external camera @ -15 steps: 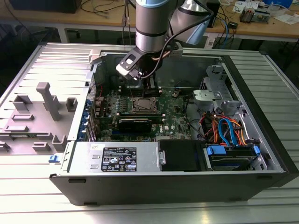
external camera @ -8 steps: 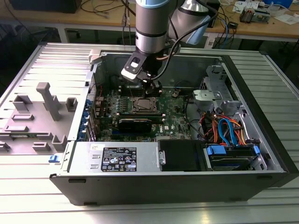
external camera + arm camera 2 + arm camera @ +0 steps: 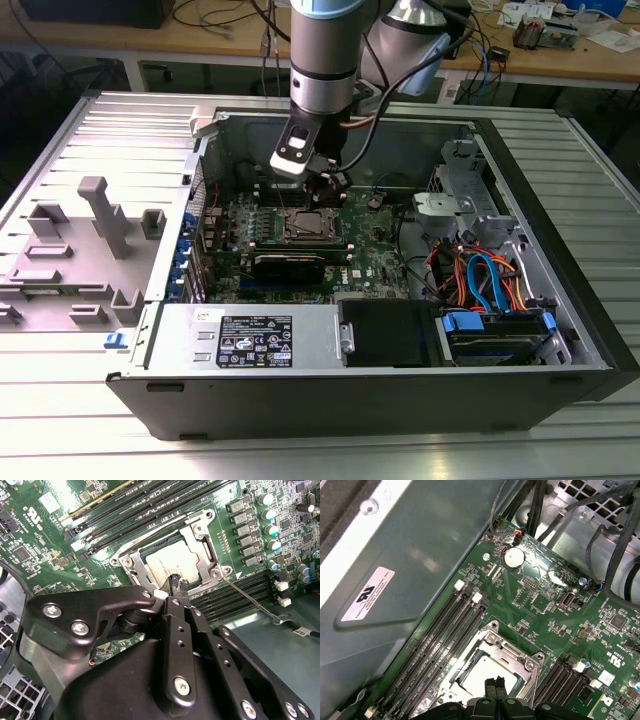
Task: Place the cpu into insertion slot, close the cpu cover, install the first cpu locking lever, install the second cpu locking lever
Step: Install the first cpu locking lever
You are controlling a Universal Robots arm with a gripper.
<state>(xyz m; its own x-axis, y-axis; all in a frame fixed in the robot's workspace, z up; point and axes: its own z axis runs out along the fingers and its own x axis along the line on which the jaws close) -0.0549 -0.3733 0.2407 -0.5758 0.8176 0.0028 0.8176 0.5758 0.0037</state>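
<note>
Fingers of the gripper are pressed together, gripping nothing, over the cpu. It lies flat, top up, in the insertion slot, centre of the exterior view, framed by the cpu cover; one corner hidden.

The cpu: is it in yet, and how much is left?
Done: the cpu sits in the insertion slot, with the cpu cover apparently down over it. In hand: the shut claw hovers at the cover's edge, holding nothing. Left: one thin locking lever angles away from the slot, seemingly unlatched.
</note>
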